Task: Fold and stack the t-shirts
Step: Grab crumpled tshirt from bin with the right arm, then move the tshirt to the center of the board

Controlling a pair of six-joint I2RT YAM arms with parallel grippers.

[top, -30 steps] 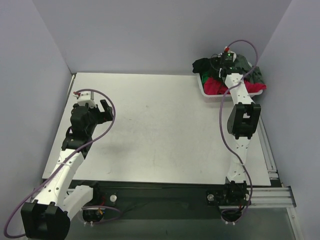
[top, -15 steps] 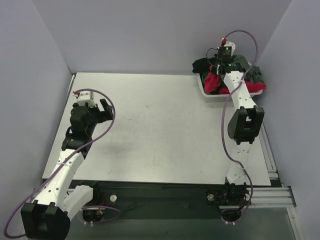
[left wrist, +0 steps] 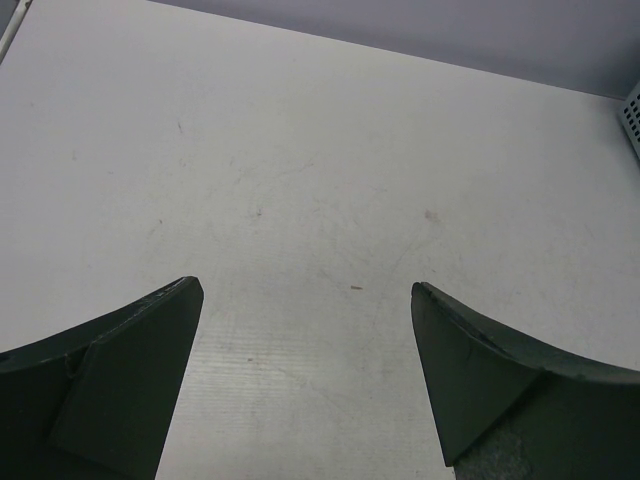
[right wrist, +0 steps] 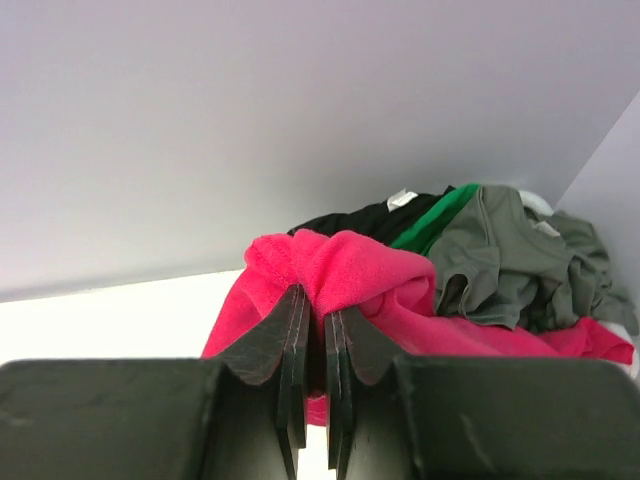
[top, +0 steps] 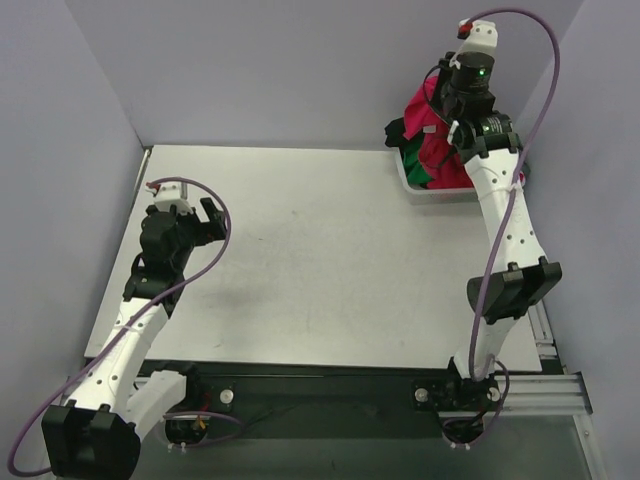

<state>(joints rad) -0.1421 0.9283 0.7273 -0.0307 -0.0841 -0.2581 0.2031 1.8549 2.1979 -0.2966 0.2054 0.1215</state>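
Observation:
My right gripper [right wrist: 315,315] is shut on the crimson-red t-shirt [right wrist: 360,275] and holds it raised above the white basket [top: 410,182] at the back right; in the top view the red shirt [top: 432,135] hangs from the gripper [top: 447,112]. The grey t-shirt [right wrist: 510,255], green t-shirt [right wrist: 432,220] and black t-shirt [right wrist: 350,222] lie heaped in the basket below. My left gripper [left wrist: 305,300] is open and empty above the bare table [left wrist: 330,180], at the left in the top view [top: 208,215].
Purple walls close in the table [top: 320,260] at the back and both sides. The right arm stretches high over the back right corner. The basket's corner [left wrist: 632,120] shows at the left wrist view's right edge.
My right gripper has risen from the basket with the red shirt in its jaws, pulling it up and out of the heap. The left arm has not moved.

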